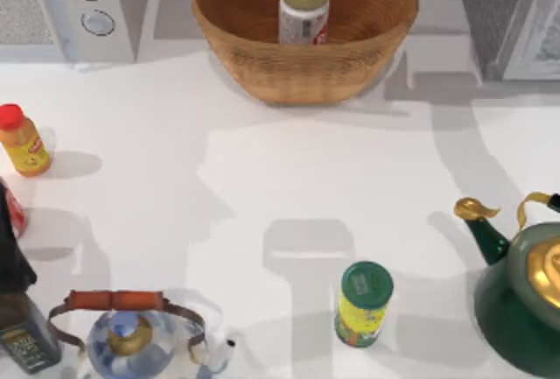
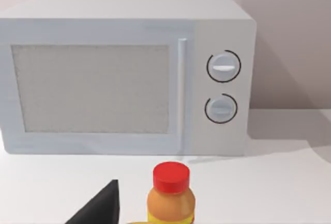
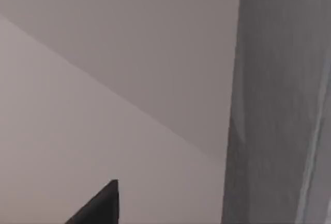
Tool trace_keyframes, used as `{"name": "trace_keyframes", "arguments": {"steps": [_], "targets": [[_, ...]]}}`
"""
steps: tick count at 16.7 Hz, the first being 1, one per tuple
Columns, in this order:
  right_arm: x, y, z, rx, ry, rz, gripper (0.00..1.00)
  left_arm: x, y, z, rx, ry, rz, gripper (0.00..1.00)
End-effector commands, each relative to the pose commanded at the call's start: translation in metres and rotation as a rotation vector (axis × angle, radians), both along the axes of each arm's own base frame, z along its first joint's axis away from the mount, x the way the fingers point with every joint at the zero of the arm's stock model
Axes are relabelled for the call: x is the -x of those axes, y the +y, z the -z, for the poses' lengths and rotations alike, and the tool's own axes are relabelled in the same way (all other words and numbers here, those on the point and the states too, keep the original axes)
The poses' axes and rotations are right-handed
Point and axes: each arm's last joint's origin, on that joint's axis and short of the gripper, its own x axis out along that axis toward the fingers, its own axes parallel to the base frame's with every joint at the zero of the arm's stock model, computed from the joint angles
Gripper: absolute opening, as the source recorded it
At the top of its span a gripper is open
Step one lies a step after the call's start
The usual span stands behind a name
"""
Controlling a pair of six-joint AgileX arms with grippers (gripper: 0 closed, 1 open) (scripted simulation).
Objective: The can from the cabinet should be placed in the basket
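Note:
The white can, red-marked with a pale gold top, stands upright inside the wicker basket at the back middle of the table; nothing grips it. The grey speckled cabinet is at the back right, and its grey side rises close in the right wrist view. A dark tip of my right gripper shows before a bare wall. A dark tip of my left gripper hangs low at the left side, beside an orange bottle and facing the microwave. My left arm is at the table's left edge.
The white microwave fills the back left. An orange bottle with a red cap stands at the left. At the front are a glass teapot, a yellow-green canister and a green kettle.

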Motion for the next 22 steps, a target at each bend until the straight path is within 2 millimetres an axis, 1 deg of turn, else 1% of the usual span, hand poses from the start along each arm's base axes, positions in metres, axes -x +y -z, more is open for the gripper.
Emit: {"name": "trace_keyframes", "arguments": {"steps": [2,4,6,8,9,11,13,14,16,22], "targets": [[0.052,-0.036,-0.002,-0.009,-0.027,0.002,1.00,0.000,0.000,0.000,0.000,0.000,0.000,1.00],[0.102,-0.066,0.012,-0.015,-0.058,0.007,1.00,0.000,0.000,0.000,0.000,0.000,0.000,1.00],[0.143,-0.086,0.040,-0.016,-0.075,0.015,1.00,0.000,0.000,0.000,0.000,0.000,0.000,1.00],[0.169,-0.098,0.077,-0.011,-0.070,0.024,1.00,0.000,0.000,0.000,0.000,0.000,0.000,1.00],[0.177,-0.101,0.095,-0.008,-0.062,0.028,1.00,0.000,0.000,0.000,0.000,0.000,0.000,1.00],[0.187,-0.107,0.129,-0.005,-0.039,0.031,1.00,0.000,0.000,0.000,0.000,0.000,0.000,1.00],[0.190,-0.109,0.155,-0.005,-0.017,0.023,1.00,0.000,0.000,0.000,0.000,0.000,0.000,1.00],[0.191,-0.110,0.164,-0.006,-0.009,0.016,1.00,0.000,0.000,0.000,0.000,0.000,0.000,1.00],[0.191,-0.110,0.174,-0.007,0.000,0.003,1.00,0.000,0.000,0.000,0.000,0.000,0.000,1.00],[0.191,-0.109,0.173,-0.007,-0.002,0.001,1.00,0.000,0.000,0.000,0.000,0.000,0.000,1.00]]}}
